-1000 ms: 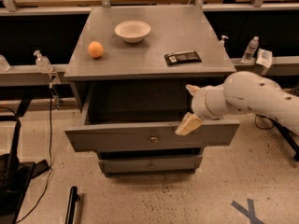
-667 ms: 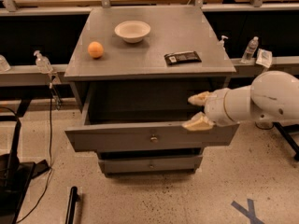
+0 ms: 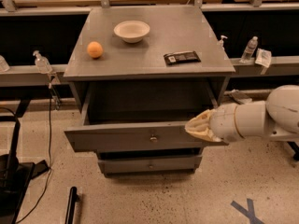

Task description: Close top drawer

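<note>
The top drawer of the gray cabinet is pulled out. Its deep box is open to view, and its long flat front panel carries a small metal knob at the centre. My gripper, cream-coloured on a white arm, comes in from the right. It sits at the right end of the drawer's front panel, level with its top edge and in front of it. Whether it touches the panel I cannot tell.
On the cabinet top lie an orange, a white bowl and a dark snack bar. A shorter drawer front sits below. Bottles stand on side ledges. Cables and a black stand are on the floor at left.
My gripper has moved down and slightly right, from the drawer's open right side to the right end of its front panel. The drawer has not visibly moved.
</note>
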Robot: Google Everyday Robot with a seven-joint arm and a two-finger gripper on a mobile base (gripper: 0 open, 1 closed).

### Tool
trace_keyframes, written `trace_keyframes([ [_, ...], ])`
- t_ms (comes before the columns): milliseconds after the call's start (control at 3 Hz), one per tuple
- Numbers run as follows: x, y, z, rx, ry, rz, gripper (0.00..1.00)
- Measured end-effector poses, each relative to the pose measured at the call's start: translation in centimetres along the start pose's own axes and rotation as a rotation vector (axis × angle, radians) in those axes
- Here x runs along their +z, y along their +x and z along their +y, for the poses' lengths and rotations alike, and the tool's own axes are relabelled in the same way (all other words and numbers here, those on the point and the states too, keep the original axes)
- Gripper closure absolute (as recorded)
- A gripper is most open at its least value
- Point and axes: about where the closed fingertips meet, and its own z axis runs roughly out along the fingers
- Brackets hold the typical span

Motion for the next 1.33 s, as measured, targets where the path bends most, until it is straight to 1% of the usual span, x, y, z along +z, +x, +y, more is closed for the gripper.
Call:
trace_keyframes([
  [333,-0.2,0.0,0.3,0.001,-0.002,-0.013,1.00],
  [667,-0.1,0.0,0.3,0.001,-0.003,-0.013,1.00],
  [1000,1.5,1.2,1.2,-0.002,-0.024,-0.035,1.00],
  [1333,5.9,4.1,3.7,-0.023,-0.085,-0.057,1.00],
])
